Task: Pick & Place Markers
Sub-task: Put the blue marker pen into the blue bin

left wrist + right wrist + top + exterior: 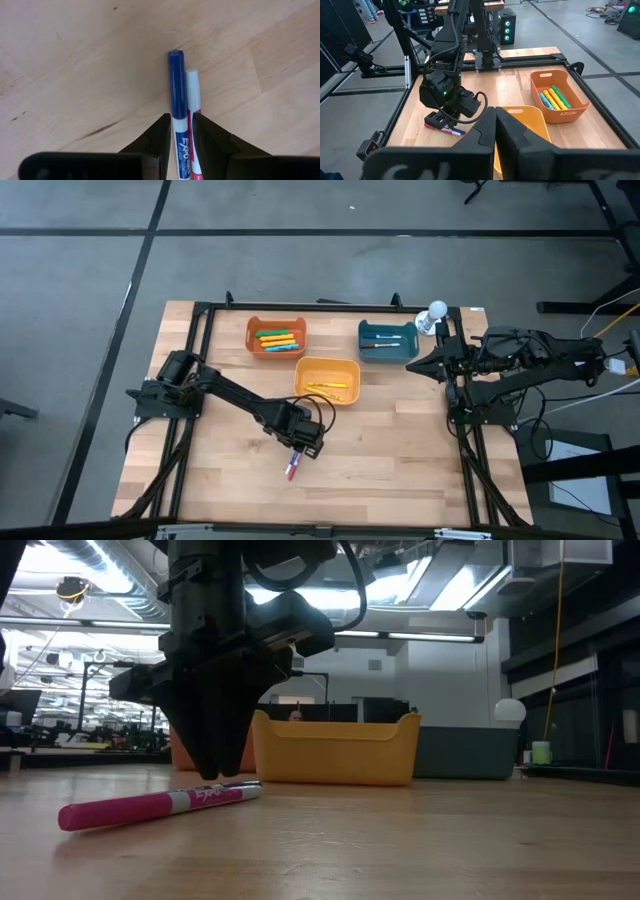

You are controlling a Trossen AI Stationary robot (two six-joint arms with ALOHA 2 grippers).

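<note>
Left claw (181, 131) down on the worktop (400, 440), part open over a blue marker (177, 95); a pink marker (150, 806) lies touching beside it. Right claw (495, 131) pressed together, raised near the teal bin (388, 342).

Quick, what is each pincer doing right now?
Left pincer: down at the table, part open over the blue marker, with a pink marker right beside it.
Right pincer: shut, holding nothing, waiting at the table's right side.

"EXPO" reads down the white barrel of the blue marker (177, 107) lying on the bench, and "Expo" shows again on the white end of the pink marker (150, 805) beside it. No other lettering is legible.
</note>
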